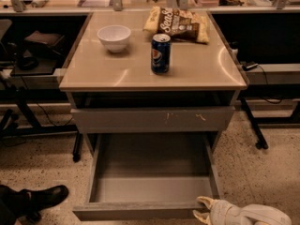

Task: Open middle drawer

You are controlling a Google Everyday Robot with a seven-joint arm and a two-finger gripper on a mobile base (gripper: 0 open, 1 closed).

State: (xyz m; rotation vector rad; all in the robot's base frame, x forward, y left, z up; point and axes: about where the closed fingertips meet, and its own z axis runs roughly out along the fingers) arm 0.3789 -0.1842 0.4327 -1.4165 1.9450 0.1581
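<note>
The middle drawer (140,211) is pulled far out at the bottom of the cabinet, and its wide shallow grey tray (152,172) lies bare. Above it sits a shut grey drawer face with pale scratch marks (152,120). My gripper (201,208) is at the bottom right of the view, at the right end of the pulled-out drawer's front. Its two pale fingertips (204,201) stand apart and point left toward the drawer front. I cannot tell whether they touch it.
On the beige cabinet top (206,71) stand a white bowl (114,36), a blue soda can (161,53) and a chip bag (179,23). A black shoe (40,198) rests on the floor at the lower left. Desk legs and cables flank the cabinet.
</note>
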